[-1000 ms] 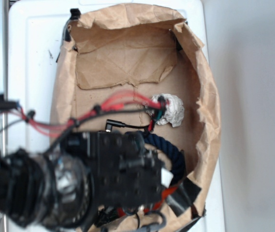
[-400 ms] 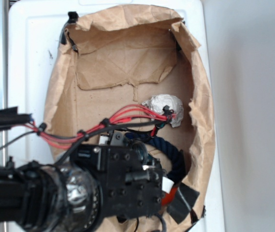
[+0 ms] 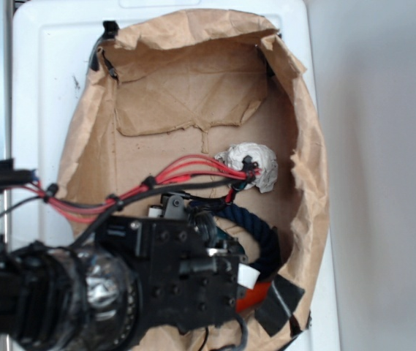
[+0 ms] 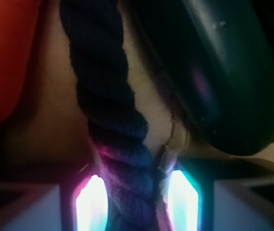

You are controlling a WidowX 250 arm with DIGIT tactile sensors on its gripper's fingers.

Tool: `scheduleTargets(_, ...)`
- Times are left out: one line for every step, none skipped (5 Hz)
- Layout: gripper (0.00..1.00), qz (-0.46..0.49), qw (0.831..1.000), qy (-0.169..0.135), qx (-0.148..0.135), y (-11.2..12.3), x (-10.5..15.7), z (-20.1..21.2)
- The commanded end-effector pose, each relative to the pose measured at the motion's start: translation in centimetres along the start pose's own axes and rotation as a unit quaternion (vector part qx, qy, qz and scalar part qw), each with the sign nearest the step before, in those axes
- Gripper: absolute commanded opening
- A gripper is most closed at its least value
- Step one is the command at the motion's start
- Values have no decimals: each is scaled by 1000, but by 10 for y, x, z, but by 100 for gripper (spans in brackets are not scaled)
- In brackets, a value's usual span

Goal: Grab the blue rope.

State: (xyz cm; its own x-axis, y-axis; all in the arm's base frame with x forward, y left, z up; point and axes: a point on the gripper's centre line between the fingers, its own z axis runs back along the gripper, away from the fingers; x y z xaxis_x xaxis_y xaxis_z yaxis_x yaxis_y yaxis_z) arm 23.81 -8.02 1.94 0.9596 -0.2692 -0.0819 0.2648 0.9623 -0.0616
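The blue rope (image 4: 108,96), thick, dark navy and twisted, runs down the wrist view and passes between my gripper (image 4: 137,202). Both glowing pads (image 4: 92,202) stand at its sides with a gap at the right one, so the gripper is not yet shut on it. In the exterior view the blue rope (image 3: 266,232) curves out to the right from under the black arm (image 3: 171,281). The arm covers the fingertips and the rest of the rope there.
An orange carrot (image 4: 2,57) lies left of the rope and a dark green oval object (image 4: 223,72) lies right of it. A white crumpled lump (image 3: 255,164) sits behind. A brown paper (image 3: 193,88) bag with raised crumpled walls stands on a white lid.
The arm has shifted slightly left and lower over the rope since a second ago. The red wires have moved with it. The rope and the white lump keep their places.
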Motion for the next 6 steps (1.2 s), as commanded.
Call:
scheduleTargets(0,10,999,-29,-28,13,-4,30)
scheduleTargets(0,41,998,-43,-33,25,-7,48)
scheduleTargets(0,78,995,-52,-41,39,-7,69)
scheduleTargets(0,121,989,-74,-37,44,-8,91)
scheduleTargets(0,181,978,-103,-30,50,-12,120)
scheduleTargets(0,214,968,-127,-45,61,-7,137)
